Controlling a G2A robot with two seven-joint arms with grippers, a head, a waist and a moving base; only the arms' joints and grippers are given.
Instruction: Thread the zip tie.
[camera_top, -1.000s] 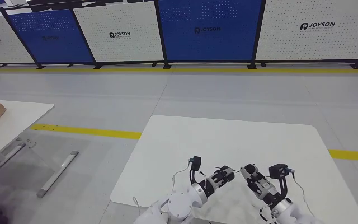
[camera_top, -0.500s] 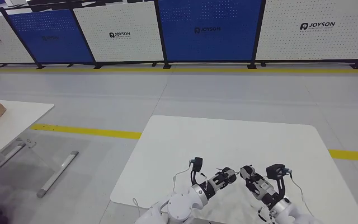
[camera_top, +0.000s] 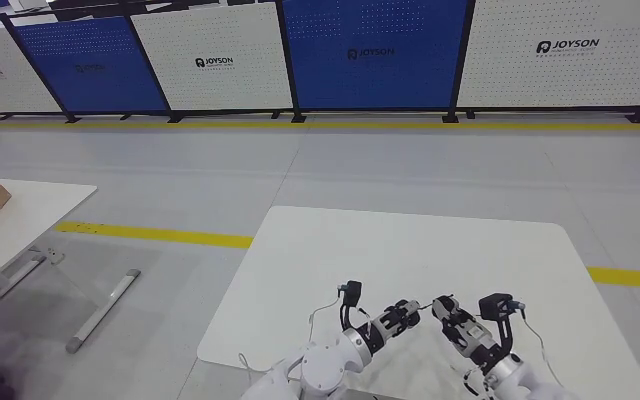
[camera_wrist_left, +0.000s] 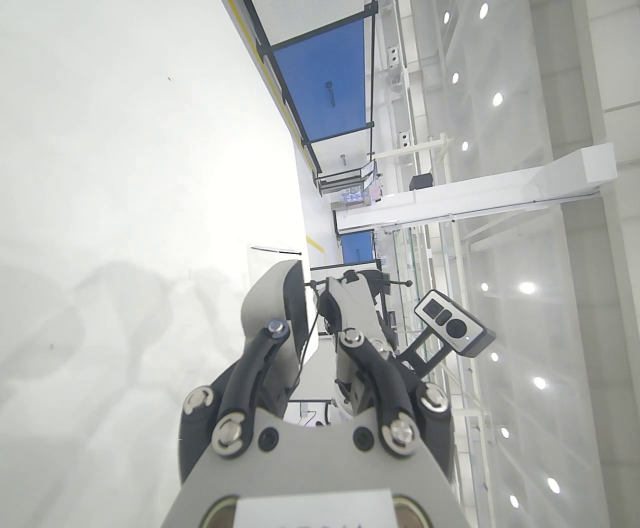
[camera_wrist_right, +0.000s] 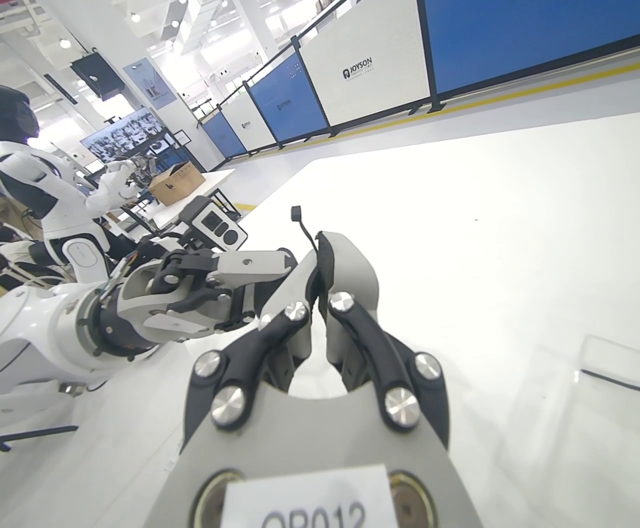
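Right wrist view: your R gripper (camera_wrist_right: 319, 254) pinched thin black zip tie (camera_wrist_right: 296, 213); L gripper (camera_wrist_left: 311, 300) unclear; table (camera_top: 420, 250) edge close, room ahead.

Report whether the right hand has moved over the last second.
Yes, slightly. Above the table near its front edge, the right hand slid sideways toward the left hand, then eased back almost to its starting spot.

Above the table (camera_top: 400, 240) near its front edge, the left pincer (camera_top: 410, 314) faces the right pincer (camera_top: 440, 306), zip tie (camera_wrist_right: 305, 231) between them.
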